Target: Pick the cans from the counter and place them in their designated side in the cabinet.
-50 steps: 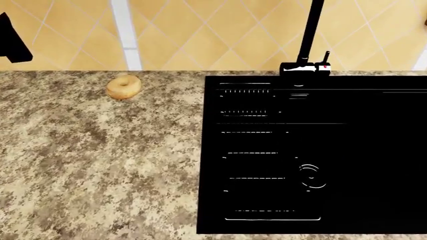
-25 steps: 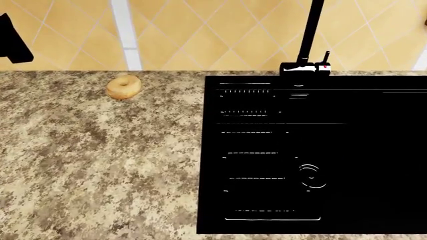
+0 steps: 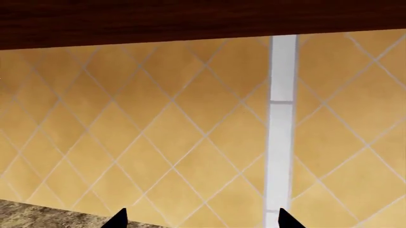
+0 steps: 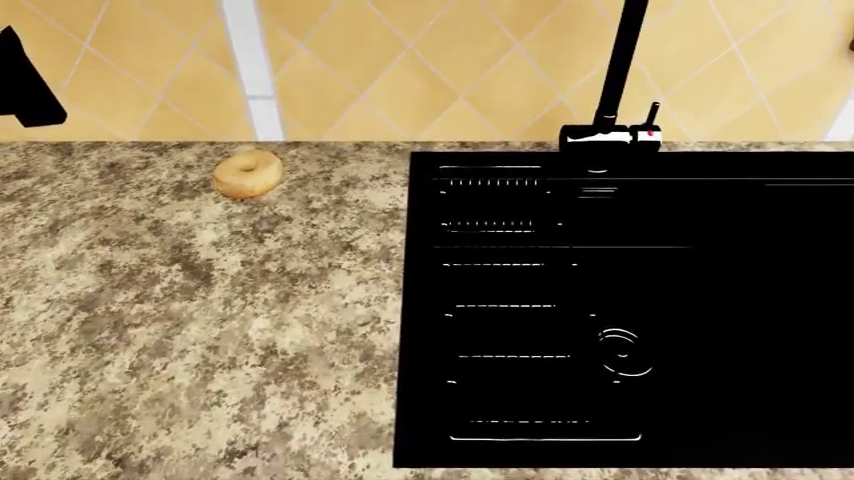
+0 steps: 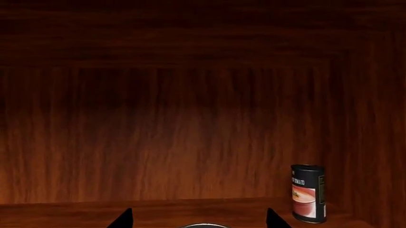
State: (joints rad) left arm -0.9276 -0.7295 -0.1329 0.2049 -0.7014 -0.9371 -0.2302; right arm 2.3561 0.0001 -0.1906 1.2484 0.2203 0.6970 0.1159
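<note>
The right end effector (image 5: 198,219) is reaching inside the cabinet (image 5: 190,118). Its two dark tips are sitting apart, and a thin silver rim (image 5: 203,225) is peeking up between them. That rim is probably the top of a second can. So little of it is showing that nobody can tell if the tips are squeezing it or have let go.

One can (image 5: 307,193) is standing on the shelf (image 5: 159,209), far to the right, close to the side wall. It is standing straight up, so its long way is going up and down. Its dark top is pointing up, and its label is facing out toward the open front.

The step in hand is looking like putting the second can down on its own side. To do it well, the arm should be keeping that can straight up, lowering it slowly until the bottom is sitting flat on the shelf, and only then letting go. It should be staying well apart from the standing can so it is not knocking it over, then pulling straight back out.

The left end effector (image 3: 201,219) is spread wide and holding nothing. It is pointing at the tiled wall (image 3: 159,133), above the table (image 4: 200,320). No cans are showing on the table in the head view.
</note>
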